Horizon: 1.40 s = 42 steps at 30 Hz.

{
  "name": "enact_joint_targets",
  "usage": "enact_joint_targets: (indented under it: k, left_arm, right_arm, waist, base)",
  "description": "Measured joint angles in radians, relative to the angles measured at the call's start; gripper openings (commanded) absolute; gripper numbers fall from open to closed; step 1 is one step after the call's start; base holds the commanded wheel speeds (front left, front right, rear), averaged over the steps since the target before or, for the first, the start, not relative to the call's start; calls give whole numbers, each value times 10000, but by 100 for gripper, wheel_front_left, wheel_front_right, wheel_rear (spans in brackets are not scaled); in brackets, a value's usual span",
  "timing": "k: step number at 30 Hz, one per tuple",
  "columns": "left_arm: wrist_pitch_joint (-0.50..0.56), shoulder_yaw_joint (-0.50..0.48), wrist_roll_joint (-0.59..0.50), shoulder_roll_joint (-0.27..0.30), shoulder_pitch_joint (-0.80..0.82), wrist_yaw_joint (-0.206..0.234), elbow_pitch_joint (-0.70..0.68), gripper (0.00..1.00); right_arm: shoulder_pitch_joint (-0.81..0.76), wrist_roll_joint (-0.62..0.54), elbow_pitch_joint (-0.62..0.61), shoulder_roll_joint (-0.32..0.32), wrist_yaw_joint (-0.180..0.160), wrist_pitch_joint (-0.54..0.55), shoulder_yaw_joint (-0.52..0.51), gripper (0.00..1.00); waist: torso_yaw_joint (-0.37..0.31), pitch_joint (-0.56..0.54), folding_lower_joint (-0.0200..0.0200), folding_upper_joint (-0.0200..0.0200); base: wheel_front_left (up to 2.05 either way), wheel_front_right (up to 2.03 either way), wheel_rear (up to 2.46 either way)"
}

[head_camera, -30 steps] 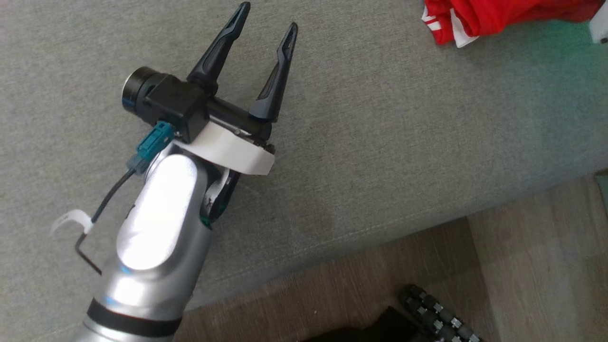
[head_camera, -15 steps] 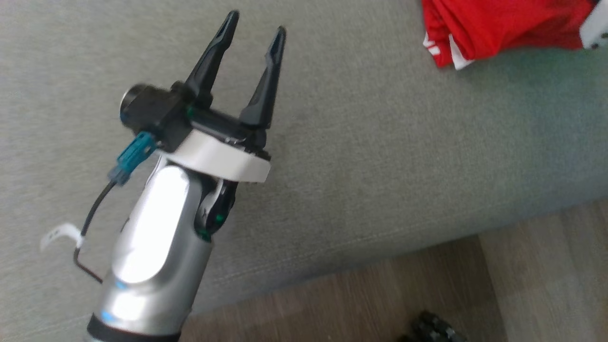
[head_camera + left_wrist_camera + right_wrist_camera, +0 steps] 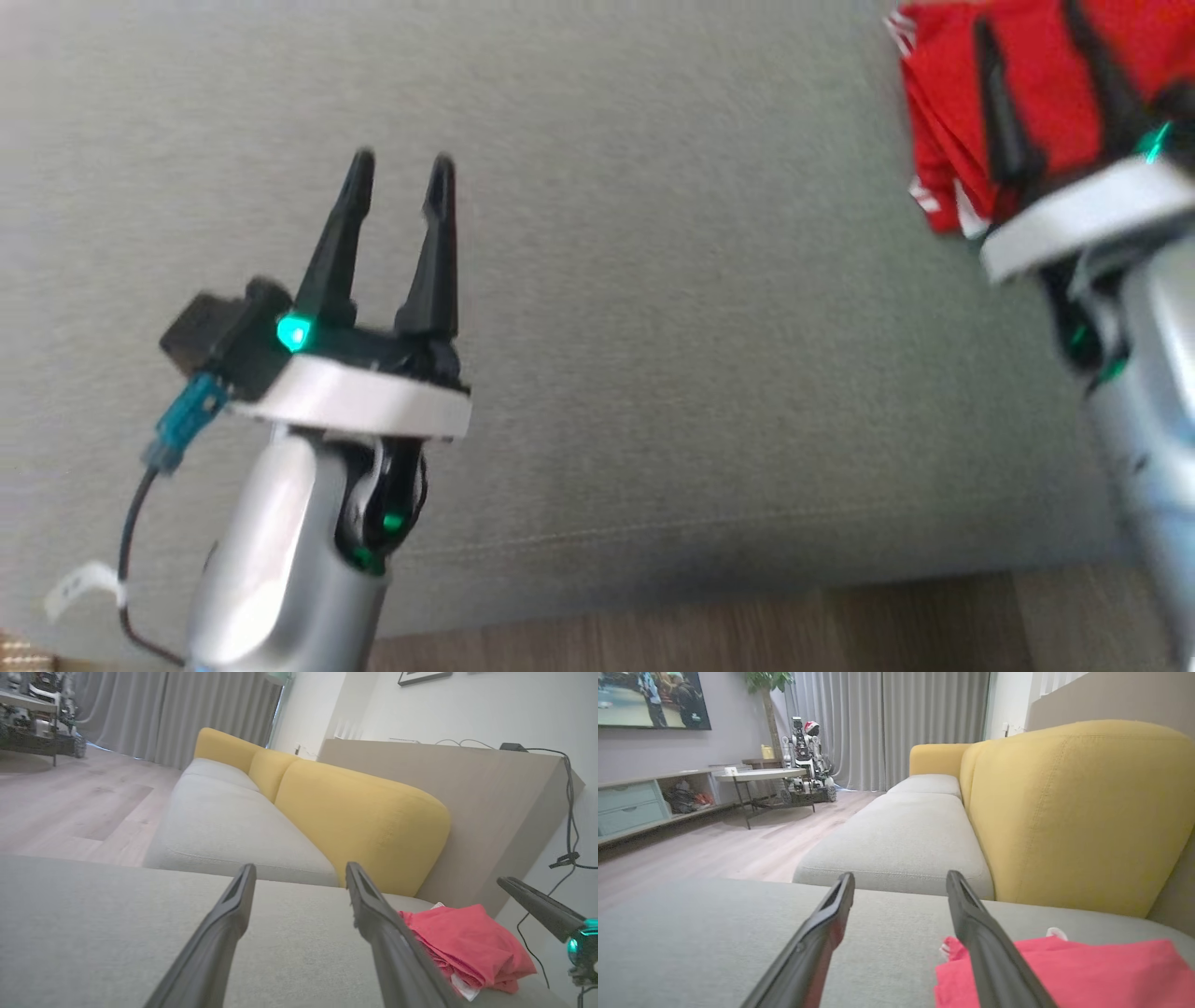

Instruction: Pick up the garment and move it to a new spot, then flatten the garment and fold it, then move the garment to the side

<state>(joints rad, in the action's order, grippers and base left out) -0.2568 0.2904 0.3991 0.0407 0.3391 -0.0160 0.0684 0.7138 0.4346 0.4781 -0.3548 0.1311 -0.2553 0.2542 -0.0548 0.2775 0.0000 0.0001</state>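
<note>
One red garment lies in a folded heap on the grey seat cushion of a sofa, at the far right of the head view. Two robot grippers are over the cushion, each with two long dark fingers.

The right gripper sits at the garment, its fingers seen against the red cloth. Its jaws are spread and grasp nothing. In the right wrist view bare cushion shows between the fingers, and the garment lies under and to the right of the right finger; whether it touches is unclear.

The left gripper is well apart to the left, over bare cushion, jaws released and empty.

Two yellow back cushions stand behind the seat. A strip of wooden floor runs along the near edge.
</note>
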Motion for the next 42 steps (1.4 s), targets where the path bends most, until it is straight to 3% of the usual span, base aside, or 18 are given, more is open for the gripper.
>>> enact_joint_targets:
  k: [7, 16, 24, 42]
  left_arm:
    - [0, -196, 134, 8, -1230, 201, -25, 100]
    - [0, -424, -31, 23, -2115, 339, -29, 100]
    - [0, -466, -297, 27, -2545, 439, -31, 100]
    - [0, -604, -759, 27, -2597, 679, -307, 100]
  right_arm:
    - [-2402, -706, -1561, 1187, 0, 0, -999, 100]
    - [-4331, -1749, -2715, 2290, 0, 0, -1825, 100]
    - [-5199, -2341, -3032, 2592, 0, 0, -1923, 100]
    - [-5415, -2288, -3033, 2867, 0, 0, -2176, 100]
  waist:
    - [756, -899, 0, 0]
    - [1390, -1623, -1, 0]
    - [1491, -1769, -1, 0]
    - [1379, -1824, -1, 0]
  base:
    - [0, 0, 0]
    - [0, 0, 0]
    - [0, 0, 0]
    - [0, 0, 0]
